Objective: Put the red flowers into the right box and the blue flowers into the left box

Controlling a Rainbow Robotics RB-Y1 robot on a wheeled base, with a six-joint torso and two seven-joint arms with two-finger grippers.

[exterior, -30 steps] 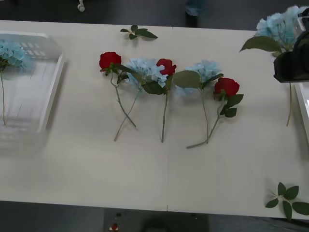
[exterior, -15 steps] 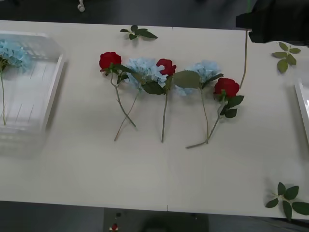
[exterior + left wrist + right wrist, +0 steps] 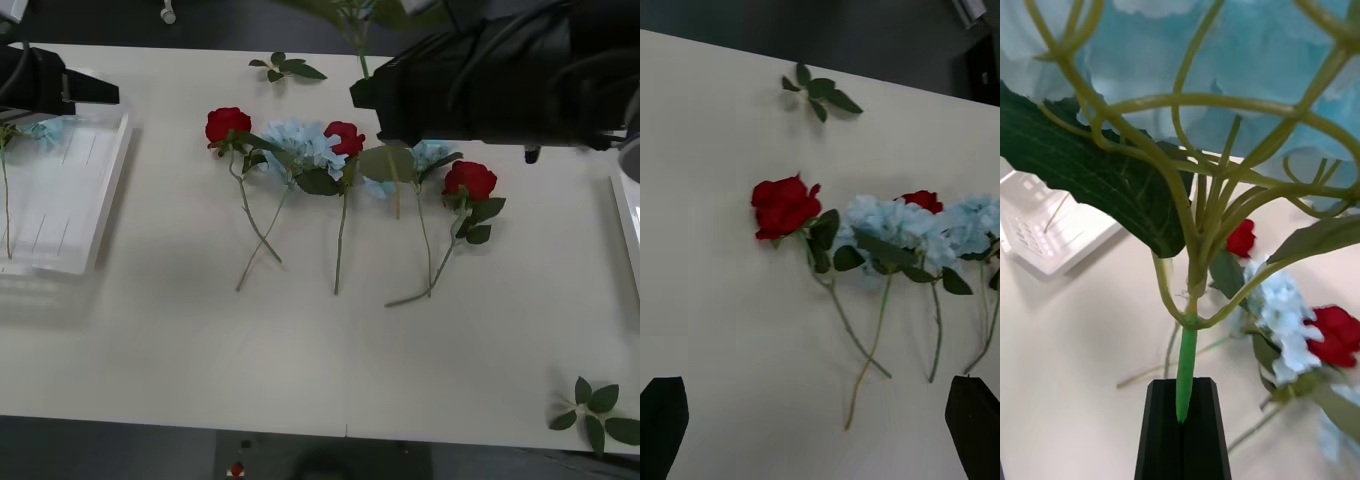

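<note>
**Front view: right arm carried a blue flower across the row**

Front view showed three red flowers (image 3: 228, 124) lying on the table (image 3: 300, 350) in a row, heads toward the far edge and stems running back toward the robot, their long axes roughly front-to-back. Two blue flowers (image 3: 300, 143) lay among them, pointing the same way. A third blue cluster (image 3: 45, 130) rested at the far end of the left box (image 3: 100, 215), its stem lying along the box's length. A fourth blue flower (image 3: 1225, 67) was held in the right gripper (image 3: 1182, 420): the black fingers were closed on the top of its green stem, the stem standing across the gripper's axis with the cluster spread beyond it. Two loose leaf sprigs (image 3: 285, 68) lay on the table, one at the far edge, one at the near right corner.

Half a second before, the right arm had been near the far right corner; by this moment it reached over the middle of the row, covering part of the right-hand blue flower. The left arm had entered at the far left, above the left box. The left gripper (image 3: 820, 420) had its fingers spread wide, holding nothing. A strip of the right box (image 3: 628, 225) showed at the right edge.
</note>
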